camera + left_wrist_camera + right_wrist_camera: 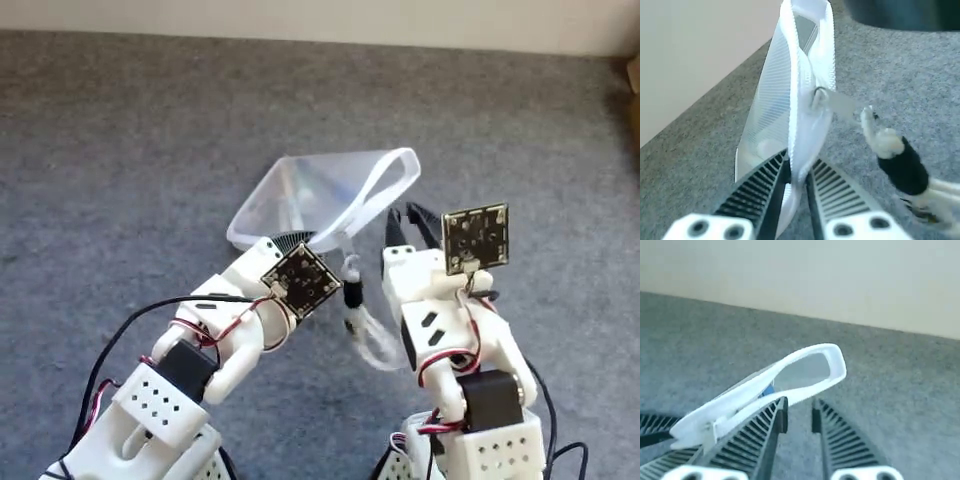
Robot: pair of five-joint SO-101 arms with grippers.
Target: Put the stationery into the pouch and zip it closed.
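A translucent white pouch (315, 195) is held off the grey carpet with its zipper mouth gaping toward the right. My left gripper (288, 243) is shut on the pouch's near end; the left wrist view shows its fingers (765, 185) pinching the white zipper edge (799, 150). The metal zipper pull (840, 103) hangs beside that end, with a white cord and black bead (902, 167). My right gripper (410, 225) sits at the open rim (805, 370), fingers slightly apart with nothing between them. A bit of blue (769, 389) shows through the pouch wall.
Grey carpet (120, 150) lies all around the pouch. A pale wall (800, 275) runs along the far edge. The cord (365, 325) trails down between the two arms.
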